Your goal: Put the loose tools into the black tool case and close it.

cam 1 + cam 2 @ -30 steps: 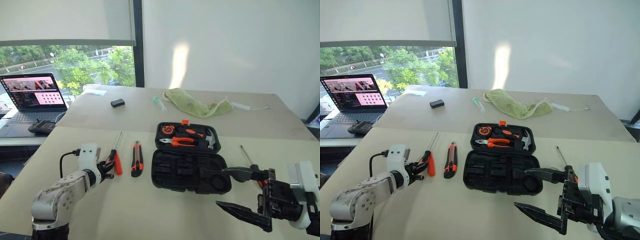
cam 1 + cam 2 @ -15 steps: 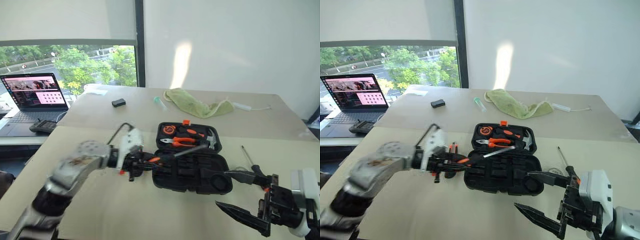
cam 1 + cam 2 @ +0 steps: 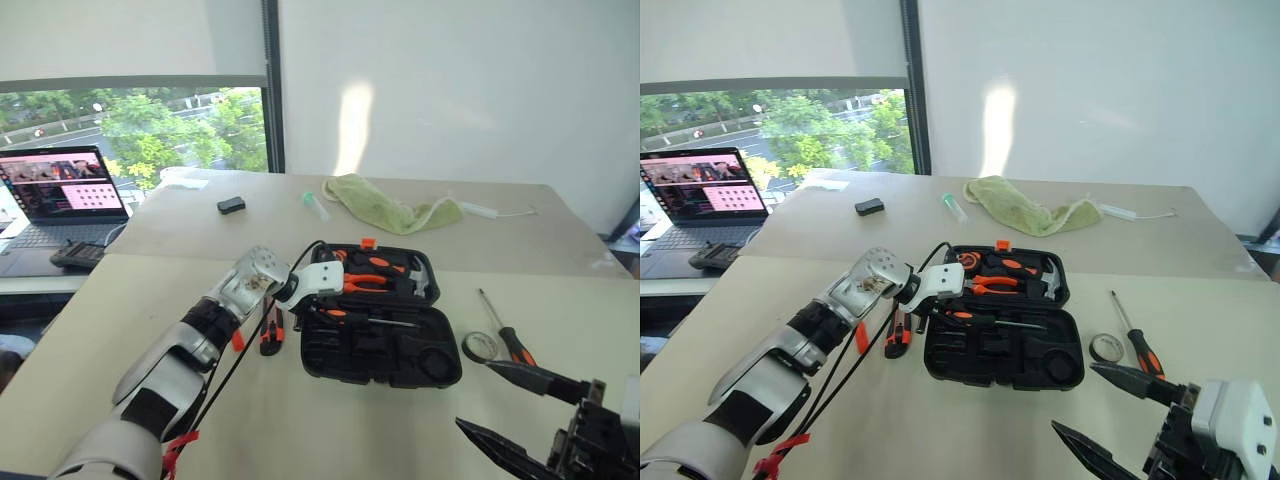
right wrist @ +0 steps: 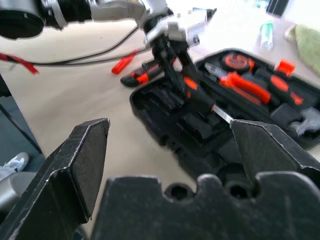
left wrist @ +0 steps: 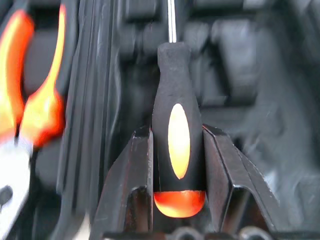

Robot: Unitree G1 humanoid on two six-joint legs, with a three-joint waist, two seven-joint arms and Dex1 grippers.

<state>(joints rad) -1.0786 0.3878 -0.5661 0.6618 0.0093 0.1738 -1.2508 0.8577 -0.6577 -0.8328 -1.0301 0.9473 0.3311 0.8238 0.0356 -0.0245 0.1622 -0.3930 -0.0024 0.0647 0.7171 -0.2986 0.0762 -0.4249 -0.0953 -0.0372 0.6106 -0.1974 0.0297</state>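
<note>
The black tool case lies open in mid-table. My left gripper is shut on the black-orange handle of a screwdriver, holding it over the case's near half with the shaft pointing right. A second screwdriver and a small tape roll lie to the right of the case. The orange-black utility knife and a slim orange tool lie left of it, partly behind my left arm. My right gripper hangs open and empty at the near right.
Pliers, a hammer and a tape measure sit fitted in the case's far half. A laptop stands at far left. A small black box, a clear tube and a green cloth lie at the back.
My left arm has swung right from the table's left side, carrying the screwdriver over the open case and rolling the wrist. The right gripper has drawn back toward me.
</note>
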